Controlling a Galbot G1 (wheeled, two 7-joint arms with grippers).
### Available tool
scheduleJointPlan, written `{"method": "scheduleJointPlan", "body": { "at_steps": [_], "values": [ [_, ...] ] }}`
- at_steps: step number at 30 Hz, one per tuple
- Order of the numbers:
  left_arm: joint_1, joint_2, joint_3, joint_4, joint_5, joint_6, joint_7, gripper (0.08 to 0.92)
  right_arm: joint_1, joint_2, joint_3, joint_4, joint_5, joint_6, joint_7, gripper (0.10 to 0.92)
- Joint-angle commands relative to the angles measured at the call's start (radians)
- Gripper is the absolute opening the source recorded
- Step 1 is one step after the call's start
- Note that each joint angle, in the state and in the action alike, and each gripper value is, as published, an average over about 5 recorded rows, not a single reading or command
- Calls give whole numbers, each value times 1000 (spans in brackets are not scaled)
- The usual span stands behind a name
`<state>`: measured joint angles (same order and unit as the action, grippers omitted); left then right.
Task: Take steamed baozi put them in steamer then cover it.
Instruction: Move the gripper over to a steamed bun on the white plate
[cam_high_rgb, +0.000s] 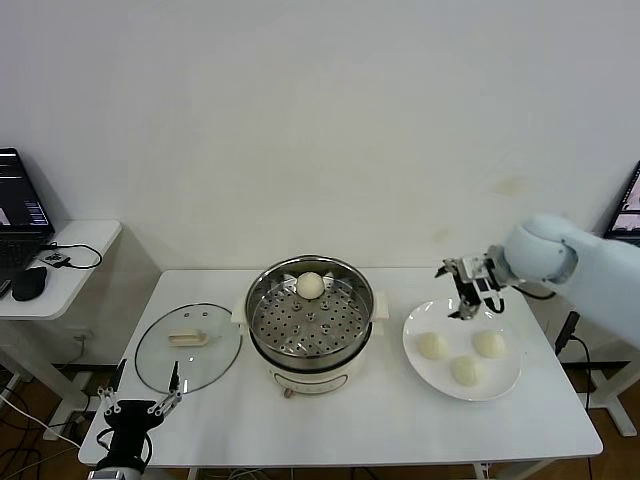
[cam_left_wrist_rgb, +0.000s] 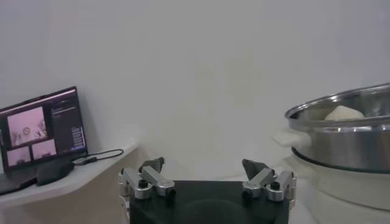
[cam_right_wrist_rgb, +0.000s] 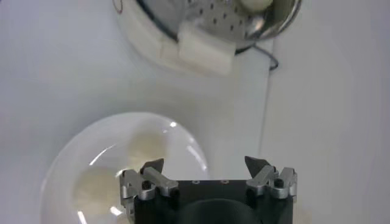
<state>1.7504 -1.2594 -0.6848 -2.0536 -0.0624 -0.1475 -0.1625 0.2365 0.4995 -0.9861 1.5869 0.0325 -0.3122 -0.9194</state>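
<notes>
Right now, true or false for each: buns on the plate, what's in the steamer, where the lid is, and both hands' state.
1. Three baozi lie on the plate. True.
2. The steamer is empty. False: one baozi sits on its perforated tray.
3. The glass lid covers the steamer. False: it lies on the table, on the steamer's left.
4. The right hand hangs open over the plate's far edge, holding nothing. True.
5. The left hand grips the lid. False: it is open near the table's front edge.

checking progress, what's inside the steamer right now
One steamed baozi sits on the perforated tray at the far side of the steamer. The rest of the tray is bare. Whatever lies beneath the tray is hidden.
</notes>
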Motion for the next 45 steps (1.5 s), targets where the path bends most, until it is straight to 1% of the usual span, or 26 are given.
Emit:
{"method": "scheduleJointPlan", "body": {
  "at_steps": [1, 8, 15, 35, 38, 45],
  "values": [
    [1, -3, -6, -1, 1, 4, 1, 823, -234, 7, 126, -91, -71, -20, 0, 823],
    [5, -8, -11, 0, 5, 7, 2, 823, -272, 98, 160, -207, -102, 43, -49, 823],
    [3, -10, -14, 2, 6, 10, 4, 823, -288, 181, 177, -287, -125, 84, -83, 823],
    [-1, -11, -17, 9, 5, 8, 4, 823, -296, 300, 176, -386, -165, 89, -67, 822],
    [-1, -10, -19, 10, 5, 8, 4, 823, -298, 307, 176, -396, -172, 89, -66, 804],
    [-5, -9, -18, 14, 4, 8, 4, 823, -301, 312, 177, -403, -183, 87, -65, 691]
  ]
}}
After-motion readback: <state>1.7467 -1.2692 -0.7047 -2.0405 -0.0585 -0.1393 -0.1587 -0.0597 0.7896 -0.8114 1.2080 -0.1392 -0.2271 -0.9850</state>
